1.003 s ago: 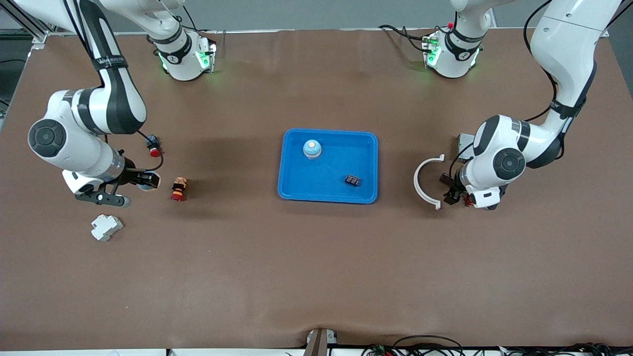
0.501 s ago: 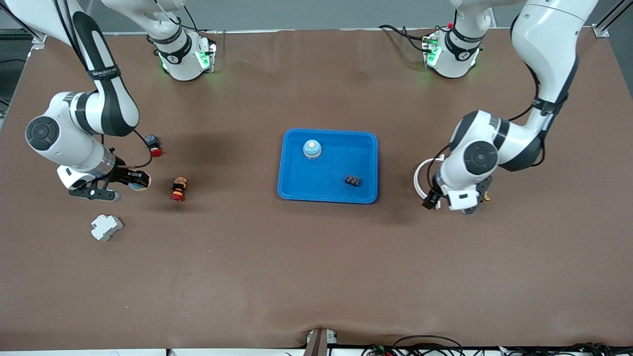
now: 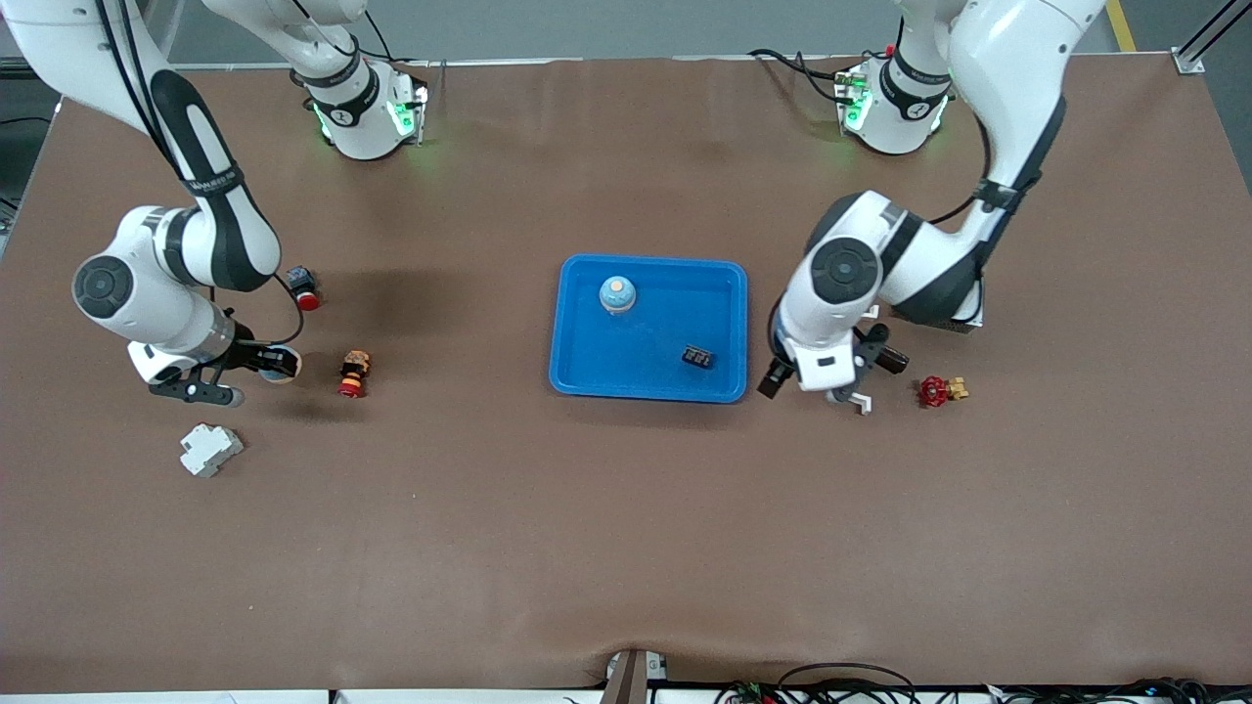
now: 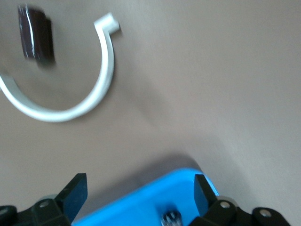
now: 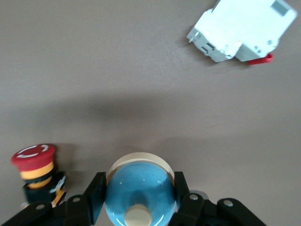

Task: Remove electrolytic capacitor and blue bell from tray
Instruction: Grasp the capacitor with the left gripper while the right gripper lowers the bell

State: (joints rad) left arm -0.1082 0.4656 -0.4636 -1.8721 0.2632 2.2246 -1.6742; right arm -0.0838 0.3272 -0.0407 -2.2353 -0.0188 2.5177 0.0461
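Nearest me, the white breaker block (image 3: 209,449) lies alone with bare counter (image 3: 626,548) all round it, so there's no trouble there. A little farther off, the right hand (image 3: 266,366) is clamped on a blue bell (image 5: 139,190), low over the counter between that block and a red-capped push button (image 3: 353,374). If it lets go from any height, I reckon the round bell could roll into the button.

Toward the other end, the left hand (image 3: 802,388) hangs with its fingers wide, just off the rim of the blue tray (image 3: 577,376), one corner showing between its tips. My worry is that, coming in low, it catches the raised rim and shoves the tray. Its arm could also sweep the white C-shaped clip (image 4: 70,110) lying under it. The small black part (image 3: 696,357) sits in the tray close to that rim, leaving a finger little room on the wall side. Farther in, a pale blue dome (image 3: 617,292) stands near the farthest rim with open tray floor around it.
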